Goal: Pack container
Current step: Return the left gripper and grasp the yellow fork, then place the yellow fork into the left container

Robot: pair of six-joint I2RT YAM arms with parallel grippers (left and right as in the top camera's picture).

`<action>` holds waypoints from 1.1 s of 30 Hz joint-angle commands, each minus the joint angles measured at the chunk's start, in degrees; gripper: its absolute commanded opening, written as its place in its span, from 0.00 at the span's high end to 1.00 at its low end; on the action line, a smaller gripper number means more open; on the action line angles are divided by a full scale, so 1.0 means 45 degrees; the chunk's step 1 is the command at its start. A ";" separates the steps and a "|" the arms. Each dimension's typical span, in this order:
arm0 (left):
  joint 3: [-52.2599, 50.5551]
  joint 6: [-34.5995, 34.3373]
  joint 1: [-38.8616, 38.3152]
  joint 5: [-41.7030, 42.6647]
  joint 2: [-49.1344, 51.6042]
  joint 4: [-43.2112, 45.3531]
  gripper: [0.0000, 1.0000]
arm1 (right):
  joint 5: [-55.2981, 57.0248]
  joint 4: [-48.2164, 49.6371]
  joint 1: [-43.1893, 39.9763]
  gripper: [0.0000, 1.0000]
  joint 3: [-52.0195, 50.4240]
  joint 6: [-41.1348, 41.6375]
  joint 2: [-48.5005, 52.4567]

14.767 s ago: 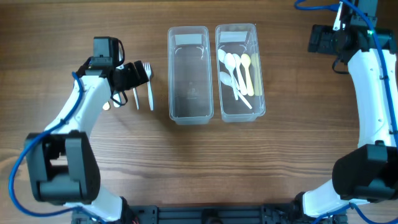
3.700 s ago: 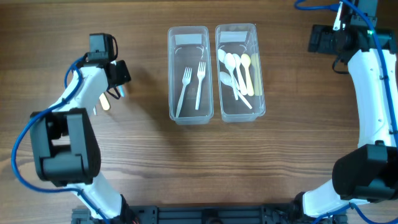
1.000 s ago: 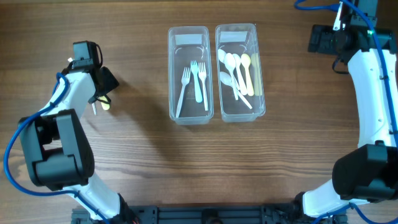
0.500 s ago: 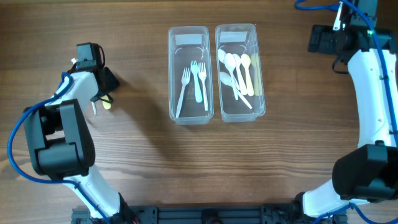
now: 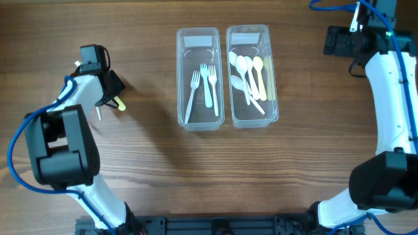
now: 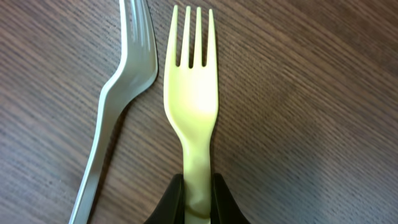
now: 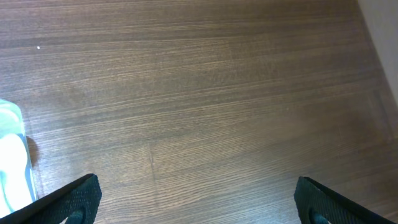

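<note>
Table (image 5: 196,170), overhead: wood; the fork container (image 5: 199,119) lies well right of my left gripper (image 5: 112,96).
Yellow fork (image 6: 191,93), left wrist: clenched by the handle. I'd lift straight, clear of the grey fork (image 6: 118,99) just beside it.
Right gripper (image 7: 198,196), right wrist: spread wide, empty.

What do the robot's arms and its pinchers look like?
The left arm and right arm have smooth white shells with chunky black joints. A thin blue cable loops along each one. The left gripper and right gripper are black, and each has two fingers.
</note>
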 commanded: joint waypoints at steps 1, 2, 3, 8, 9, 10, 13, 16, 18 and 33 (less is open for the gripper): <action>0.0680 0.0015 -0.0019 0.0257 -0.1574 -0.0257 0.96 | 0.0219 0.0015 0.0029 0.00 0.0146 -0.0117 -0.0058; 0.0772 0.0019 -0.0087 0.0306 -0.1977 -0.0306 0.96 | 0.0219 0.0015 0.0029 0.00 0.0146 -0.0117 -0.0058; 0.0831 0.0019 -0.0160 0.0316 -0.2327 -0.0330 0.96 | 0.0219 0.0015 0.0029 0.00 0.0146 -0.0117 -0.0058; 0.0879 0.0015 -0.1073 0.1331 -0.4376 -0.0267 0.96 | 0.0219 0.0015 0.0029 0.00 0.0146 -0.0117 -0.0058; 0.0879 0.0010 -0.1370 0.1661 -0.4716 -0.0267 0.96 | 0.0219 0.0015 0.0029 0.00 0.0146 -0.0117 -0.0058; 0.0879 0.0010 -0.1627 0.1894 -0.4925 -0.0267 0.96 | 0.0219 0.0015 0.0029 0.00 0.0146 -0.0112 -0.0058; 0.0879 -0.0044 -0.2647 0.2676 -0.5275 -0.0272 0.96 | 0.0219 0.0015 0.0029 0.00 0.0146 -0.0117 -0.0058; 0.0879 -0.0044 -0.3793 0.3211 -0.5280 -0.0325 0.96 | 0.0219 0.0015 0.0029 0.00 0.0146 -0.0117 -0.0058; 0.0874 -0.0039 -0.4653 0.3206 -0.5275 -0.0316 0.96 | 0.0219 0.0015 0.0029 0.00 0.0146 -0.0121 -0.0058; 0.0874 -0.0024 -0.7431 0.2482 -0.2409 0.0432 0.70 | 0.0219 0.0015 0.0029 0.00 0.0146 -0.0117 -0.0058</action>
